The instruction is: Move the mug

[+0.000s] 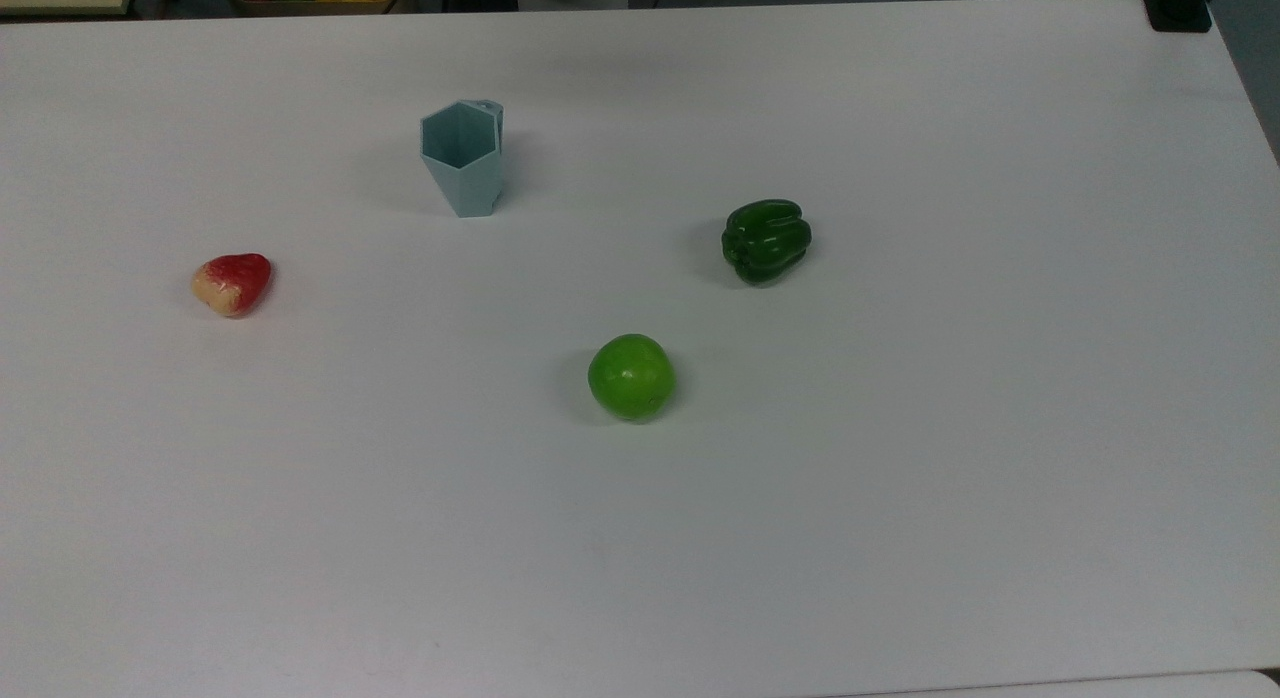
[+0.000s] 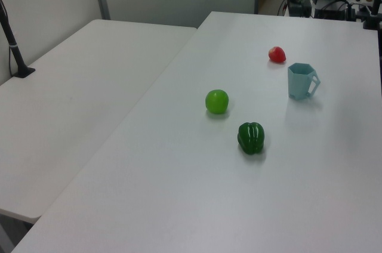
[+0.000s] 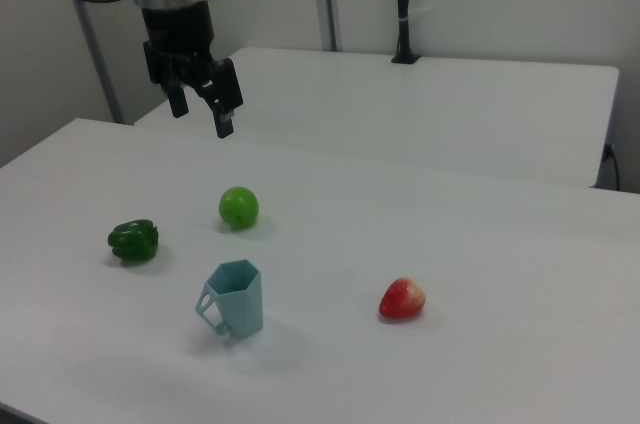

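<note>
Claw (image 3: 203, 119) fingers apart, holding nothing, up in air | mug (image 3: 233, 299) upright on table (image 3: 500, 274), well apart

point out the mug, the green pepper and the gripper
mug (image 1: 462, 163), top view, front facet
green pepper (image 1: 766, 240), top view, top lobes
gripper (image 3: 203, 109), right view, gap between the fingertips

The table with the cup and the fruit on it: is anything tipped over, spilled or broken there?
Nothing stands out. The mug stands upright and looks whole, apart from the strawberry, the green apple and the green pepper. The white table shows no spill. The gripper hangs open above it.
</note>
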`<state>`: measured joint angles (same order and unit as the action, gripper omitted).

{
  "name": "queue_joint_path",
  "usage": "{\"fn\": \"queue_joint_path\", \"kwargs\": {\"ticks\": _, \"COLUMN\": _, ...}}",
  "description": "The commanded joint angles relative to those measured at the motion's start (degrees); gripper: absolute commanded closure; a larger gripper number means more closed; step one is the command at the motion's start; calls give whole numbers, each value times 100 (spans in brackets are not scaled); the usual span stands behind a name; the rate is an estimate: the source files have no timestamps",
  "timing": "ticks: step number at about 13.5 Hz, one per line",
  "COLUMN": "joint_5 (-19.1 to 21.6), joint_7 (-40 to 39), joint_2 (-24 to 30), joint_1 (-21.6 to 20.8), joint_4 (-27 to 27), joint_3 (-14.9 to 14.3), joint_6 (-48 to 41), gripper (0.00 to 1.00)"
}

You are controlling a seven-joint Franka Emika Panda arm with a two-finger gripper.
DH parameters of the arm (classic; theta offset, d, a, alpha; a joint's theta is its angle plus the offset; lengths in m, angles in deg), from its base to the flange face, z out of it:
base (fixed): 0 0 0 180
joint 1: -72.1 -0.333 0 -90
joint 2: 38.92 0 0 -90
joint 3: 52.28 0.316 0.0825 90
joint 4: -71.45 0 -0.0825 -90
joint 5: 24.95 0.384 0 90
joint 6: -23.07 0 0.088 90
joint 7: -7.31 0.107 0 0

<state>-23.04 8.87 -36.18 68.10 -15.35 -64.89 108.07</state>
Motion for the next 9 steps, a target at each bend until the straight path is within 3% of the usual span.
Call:
{"fn": "queue_joint_path", "kwargs": {"ticks": 1, "joint_5": -24, "joint_7": 116, "joint_2": 60, "joint_1": -137, "joint_4": -100, "joint_3": -32, "joint_6": 43, "gripper": 0}}
{"fn": "queue_joint_path", "kwargs": {"ticks": 9, "joint_5": 2, "joint_7": 116, "joint_2": 112, "joint_1": -154, "joint_4": -275, "joint_3": -14, "joint_6": -98, "gripper": 0}}
